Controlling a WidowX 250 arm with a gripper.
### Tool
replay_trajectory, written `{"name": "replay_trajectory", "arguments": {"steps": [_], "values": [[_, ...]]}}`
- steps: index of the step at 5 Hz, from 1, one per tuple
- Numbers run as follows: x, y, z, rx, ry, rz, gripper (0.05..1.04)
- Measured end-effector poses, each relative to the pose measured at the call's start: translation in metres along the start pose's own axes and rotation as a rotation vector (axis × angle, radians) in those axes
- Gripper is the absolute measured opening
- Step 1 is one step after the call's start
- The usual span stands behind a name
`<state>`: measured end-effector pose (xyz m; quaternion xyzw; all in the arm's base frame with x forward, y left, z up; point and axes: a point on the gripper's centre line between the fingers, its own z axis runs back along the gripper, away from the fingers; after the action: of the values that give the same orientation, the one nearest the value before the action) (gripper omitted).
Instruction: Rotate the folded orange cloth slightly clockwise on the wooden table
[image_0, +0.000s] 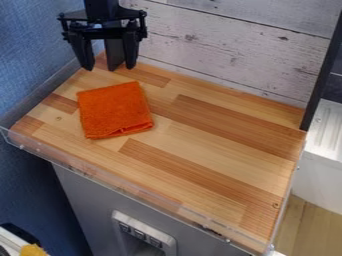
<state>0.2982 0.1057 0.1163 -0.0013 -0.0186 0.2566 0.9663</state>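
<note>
The black gripper (109, 66) hangs at the upper left, over the back corner of the wooden work surface, with its two fingers spread apart and nothing held between them. An orange cloth (115, 111), folded into a rough square, lies flat on the left part of the surface, just below the gripper in the view. The cloth's lower edge shows its folded layers. Gripper and cloth stand apart.
The wooden surface (220, 150) has a clear raised rim (127, 186) along its front. Whitewashed boards (220, 45) stand behind it, a blue wall (30, 60) is at the left, and a dark post (323, 72) rises at the back right.
</note>
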Motion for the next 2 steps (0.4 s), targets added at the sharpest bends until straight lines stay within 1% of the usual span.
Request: {"name": "replay_trajectory", "arguments": {"steps": [1,2], "values": [[0.007,0.008,-0.008,0.01,0.003,0.057,0.938],[0.012,0.012,-0.022,0.021,0.013,0.097,0.665]]}}
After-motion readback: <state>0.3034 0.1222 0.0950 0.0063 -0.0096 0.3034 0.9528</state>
